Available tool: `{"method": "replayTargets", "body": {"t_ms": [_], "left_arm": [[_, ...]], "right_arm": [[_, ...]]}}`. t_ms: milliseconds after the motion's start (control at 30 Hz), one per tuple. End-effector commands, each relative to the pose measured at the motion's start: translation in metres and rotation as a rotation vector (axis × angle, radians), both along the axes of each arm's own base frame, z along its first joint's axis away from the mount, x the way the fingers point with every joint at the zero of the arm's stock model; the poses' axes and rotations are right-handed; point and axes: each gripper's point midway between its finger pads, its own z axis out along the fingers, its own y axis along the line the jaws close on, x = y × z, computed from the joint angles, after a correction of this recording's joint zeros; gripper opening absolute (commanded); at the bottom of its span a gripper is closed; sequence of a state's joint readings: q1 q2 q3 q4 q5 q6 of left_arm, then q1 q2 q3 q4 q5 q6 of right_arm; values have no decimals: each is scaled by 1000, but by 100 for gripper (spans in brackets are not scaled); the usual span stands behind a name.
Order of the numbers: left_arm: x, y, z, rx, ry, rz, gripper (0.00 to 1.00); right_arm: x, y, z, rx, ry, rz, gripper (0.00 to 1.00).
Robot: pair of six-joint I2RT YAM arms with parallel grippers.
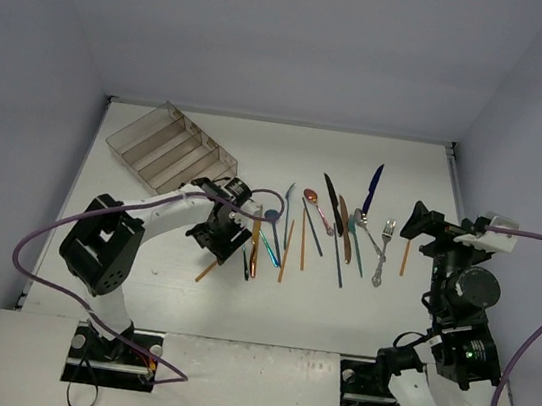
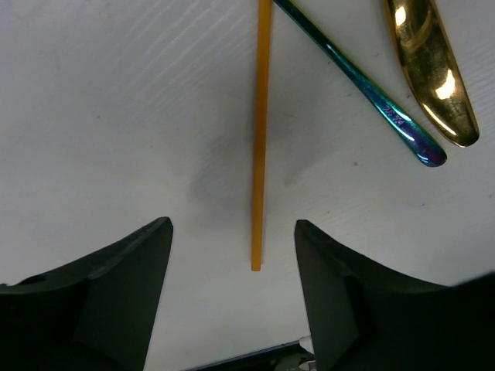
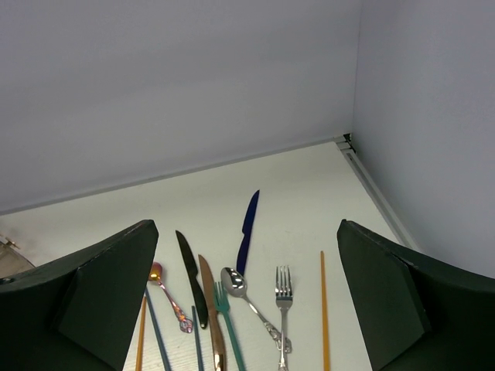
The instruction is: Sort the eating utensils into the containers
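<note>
The eating utensils lie in a loose row across the table's middle. Among them are a blue knife [image 1: 373,187], a black knife [image 1: 331,201], a silver fork [image 1: 384,249] and an orange chopstick [image 1: 405,254]. The clear divided container [image 1: 172,154] stands at the back left. My left gripper [image 1: 223,240] is low over the row's left end. In the left wrist view its jaws [image 2: 232,224] stand open astride the end of another orange chopstick [image 2: 261,131] and touch nothing. My right gripper [image 3: 247,224] hangs open above the right end, holding nothing.
An iridescent blue-green handle [image 2: 363,85] and a gold handle [image 2: 429,69] lie just right of the chopstick at my left gripper. Grey walls close the table in at the back and both sides, with a metal rail [image 3: 371,182] along the right edge.
</note>
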State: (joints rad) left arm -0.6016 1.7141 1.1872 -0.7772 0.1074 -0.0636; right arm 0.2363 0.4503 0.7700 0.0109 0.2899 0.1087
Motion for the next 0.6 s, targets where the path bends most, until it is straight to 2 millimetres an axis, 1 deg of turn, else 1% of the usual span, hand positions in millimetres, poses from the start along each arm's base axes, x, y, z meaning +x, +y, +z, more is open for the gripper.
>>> {"method": "replayTargets", "body": {"t_ms": [0, 167, 300, 500, 567], "left_arm": [[4, -8, -8, -14, -18, 29, 56], [1, -8, -20, 4, -14, 53, 54], [-2, -7, -31, 38, -20, 79, 49], [-8, -8, -45, 50, 4, 91, 33], [-12, -5, -49, 59, 14, 95, 25]], "right_arm": [[-1, -4, 18, 28, -71, -26, 100], [-4, -8, 19, 27, -77, -42, 100], [-5, -8, 19, 28, -80, -42, 100], [-7, -9, 16, 28, -80, -45, 100], [-8, -11, 16, 25, -81, -55, 100]]}}
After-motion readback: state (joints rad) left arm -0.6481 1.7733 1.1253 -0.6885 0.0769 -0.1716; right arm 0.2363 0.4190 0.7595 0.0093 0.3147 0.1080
